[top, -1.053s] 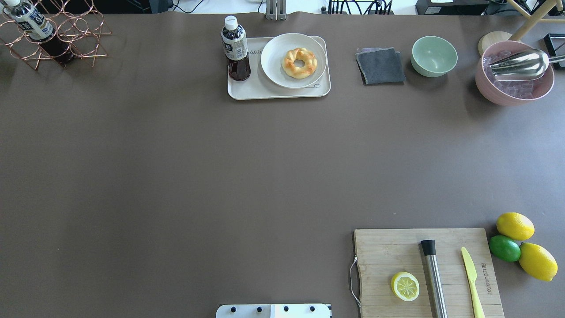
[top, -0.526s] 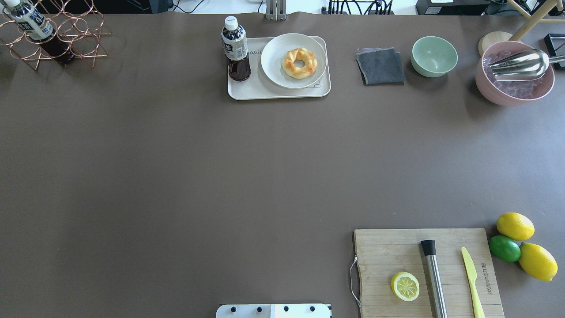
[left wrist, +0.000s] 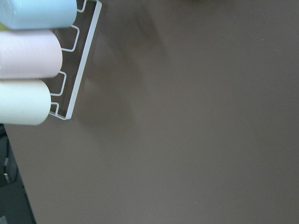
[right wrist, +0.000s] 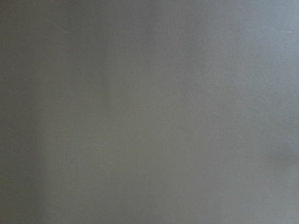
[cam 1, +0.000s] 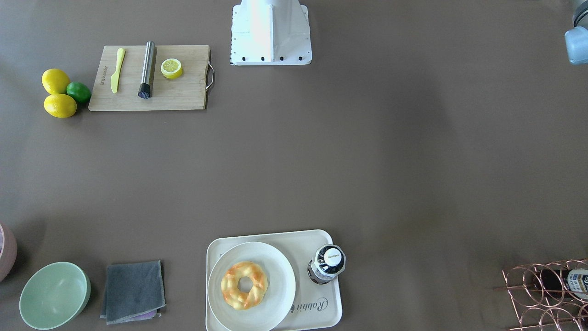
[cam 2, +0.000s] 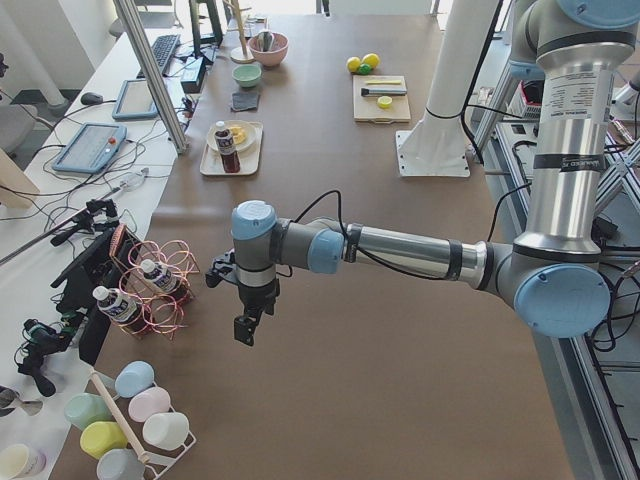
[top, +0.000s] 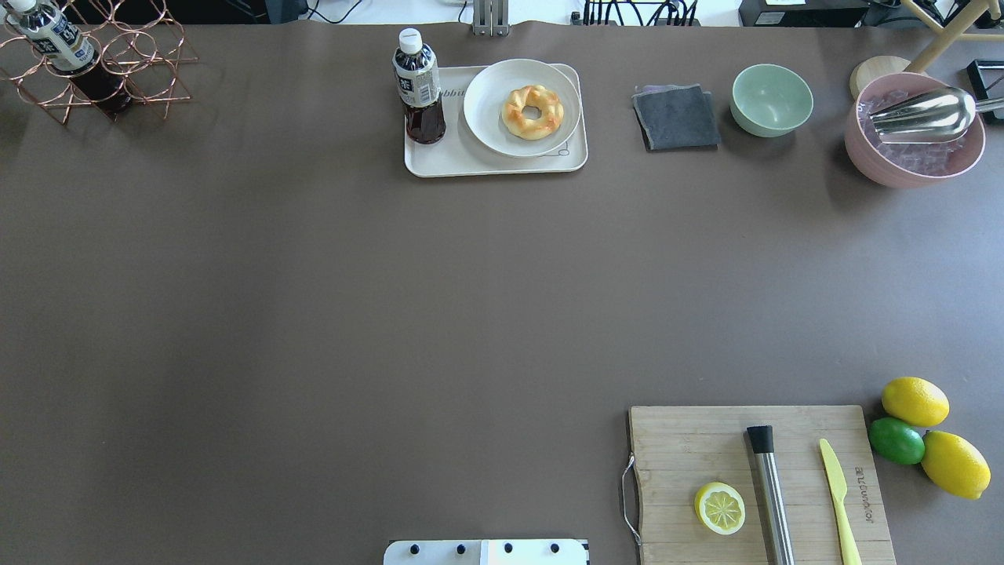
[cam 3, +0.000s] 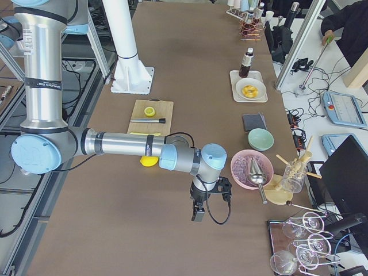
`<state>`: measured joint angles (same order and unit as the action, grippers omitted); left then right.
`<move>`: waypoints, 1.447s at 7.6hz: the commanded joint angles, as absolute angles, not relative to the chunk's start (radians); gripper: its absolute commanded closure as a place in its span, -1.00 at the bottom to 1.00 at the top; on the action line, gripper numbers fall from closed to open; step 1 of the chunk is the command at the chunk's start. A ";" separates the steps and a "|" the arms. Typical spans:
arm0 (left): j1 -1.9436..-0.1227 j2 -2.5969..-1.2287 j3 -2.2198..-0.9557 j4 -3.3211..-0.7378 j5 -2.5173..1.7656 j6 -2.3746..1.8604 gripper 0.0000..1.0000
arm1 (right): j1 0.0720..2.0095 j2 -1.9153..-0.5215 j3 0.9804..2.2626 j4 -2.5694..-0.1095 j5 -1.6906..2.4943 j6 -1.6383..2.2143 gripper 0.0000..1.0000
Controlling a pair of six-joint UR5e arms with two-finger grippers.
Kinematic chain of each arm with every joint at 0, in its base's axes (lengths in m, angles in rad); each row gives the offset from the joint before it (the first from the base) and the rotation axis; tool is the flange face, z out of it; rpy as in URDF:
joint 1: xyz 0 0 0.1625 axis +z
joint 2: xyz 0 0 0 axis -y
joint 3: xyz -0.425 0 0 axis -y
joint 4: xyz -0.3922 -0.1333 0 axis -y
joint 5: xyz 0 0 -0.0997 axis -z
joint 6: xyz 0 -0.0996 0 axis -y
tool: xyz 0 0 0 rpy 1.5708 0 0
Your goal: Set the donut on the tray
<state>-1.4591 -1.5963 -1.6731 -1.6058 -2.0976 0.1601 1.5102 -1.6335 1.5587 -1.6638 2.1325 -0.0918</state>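
The donut (top: 532,112), a golden twisted ring with orange-brown glaze, lies on a round white plate (top: 490,125) that rests on the cream Rabbit tray (top: 439,161) at the far middle of the table. In the front-facing view the donut (cam 1: 244,285) sits on the plate (cam 1: 275,271) on the tray (cam 1: 303,241). My left gripper (cam 2: 245,330) hangs over the table's left end, far from the tray. My right gripper (cam 3: 198,215) hangs over the right end. Both show only in the side views; the left one is open, but I cannot tell whether the right one is open or shut.
A dark drink bottle (top: 420,86) stands on the tray's left part. A grey cloth (top: 676,118), green bowl (top: 772,100) and pink bowl with scoop (top: 914,129) stand to the right. A cutting board (top: 706,439) with lemon half, a copper rack (top: 102,59).
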 commanded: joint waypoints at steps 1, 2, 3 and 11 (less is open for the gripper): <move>-1.548 -1.543 -1.674 -1.601 -2.347 0.155 -0.96 | 1.555 -1.644 1.549 -1.664 2.279 -0.109 -1.00; -1.548 -1.545 -1.678 -1.601 -2.350 0.153 -0.96 | 1.578 -1.669 1.552 -1.664 2.308 -0.144 -1.00; -1.548 -1.543 -1.693 -1.600 -2.352 0.153 -0.96 | 1.578 -1.667 1.551 -1.664 2.353 -0.140 -1.00; -1.548 -1.545 -1.687 -1.601 -2.353 0.153 -0.96 | 1.497 -1.531 1.586 -1.661 2.350 0.075 -1.00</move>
<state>-1.5478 -1.5447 -1.6883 -1.5999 -2.3517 0.1519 1.5073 -1.5230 1.5788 -1.6622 2.3537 0.0646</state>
